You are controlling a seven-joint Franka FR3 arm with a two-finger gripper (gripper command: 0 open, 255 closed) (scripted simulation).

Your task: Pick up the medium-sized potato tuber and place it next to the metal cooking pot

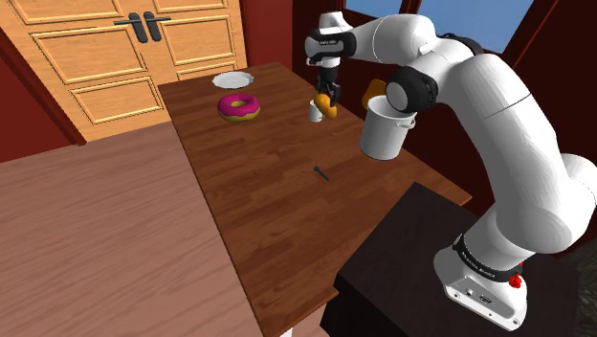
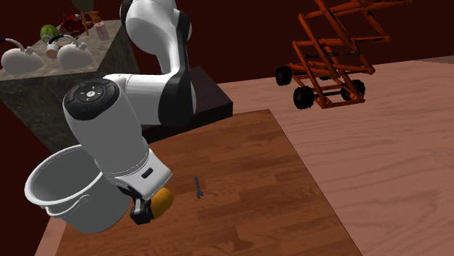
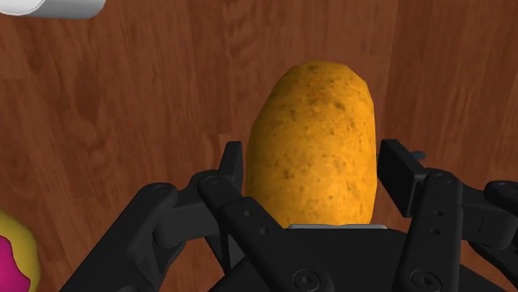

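A golden-brown potato (image 3: 315, 149) sits clasped between my black fingers (image 3: 232, 166), one on each side of it. My gripper (image 1: 328, 96) hangs over the far part of the wooden table (image 1: 287, 230) with the potato (image 1: 331, 105) in it, above the surface. The cooking pot (image 1: 387, 129), drawn white with a handle, stands a short way toward the shoulder view's right of the gripper. From the second exterior view, the potato (image 2: 161, 202) is just beside the pot (image 2: 73, 185), with the gripper (image 2: 142, 211) partly behind my wrist.
A small white cup (image 1: 315, 112) stands by the gripper. A pink-iced donut (image 1: 238, 106) and a white plate (image 1: 232, 80) lie toward the table's far end. A small dark tool (image 1: 320, 172) lies mid-table. Another orange object (image 1: 373, 93) peeks out behind my arm.
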